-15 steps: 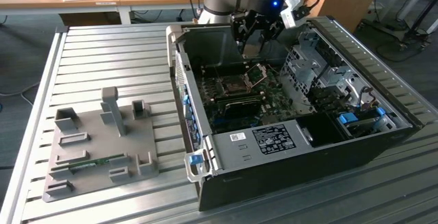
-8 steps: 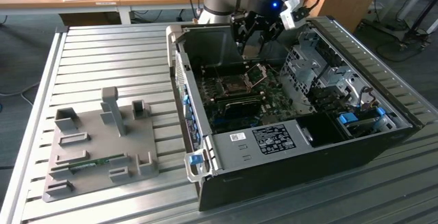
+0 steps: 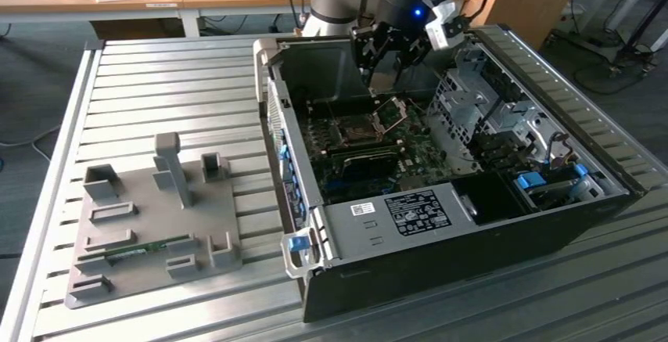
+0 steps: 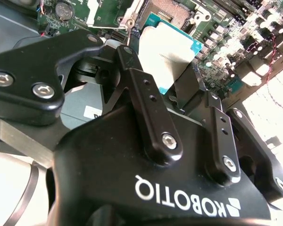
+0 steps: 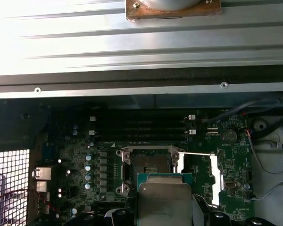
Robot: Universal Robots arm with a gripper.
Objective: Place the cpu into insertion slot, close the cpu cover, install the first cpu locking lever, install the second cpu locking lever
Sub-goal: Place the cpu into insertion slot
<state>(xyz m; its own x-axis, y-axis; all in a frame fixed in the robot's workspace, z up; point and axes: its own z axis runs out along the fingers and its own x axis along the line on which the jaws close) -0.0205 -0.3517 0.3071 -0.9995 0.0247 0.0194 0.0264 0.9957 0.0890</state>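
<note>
My gripper [image 3: 389,84] hangs inside the open computer case [image 3: 439,240], just above the motherboard. It is shut on the cpu [image 4: 167,49], a square chip with a silvery top and a teal rim, clamped by its edges between the two black fingers [image 4: 137,80]. In the first wrist view the cpu [image 5: 165,200] hovers close beside the open insertion slot [image 5: 148,165], overlapping its near edge. The cpu cover [image 5: 216,176] is swung open to one side of the slot and stands up as a thin frame [image 3: 395,111] in the exterior view. A thin locking lever [image 5: 198,154] sticks out beside the slot.
Memory slots [image 5: 141,129] run along the slot's far side. Metal drive cages [image 3: 490,115] fill the case on the exterior view's right. On the slatted metal table [image 3: 156,84], a grey fixture plate [image 3: 156,225] with upright posts holds a memory stick [image 3: 136,252].
</note>
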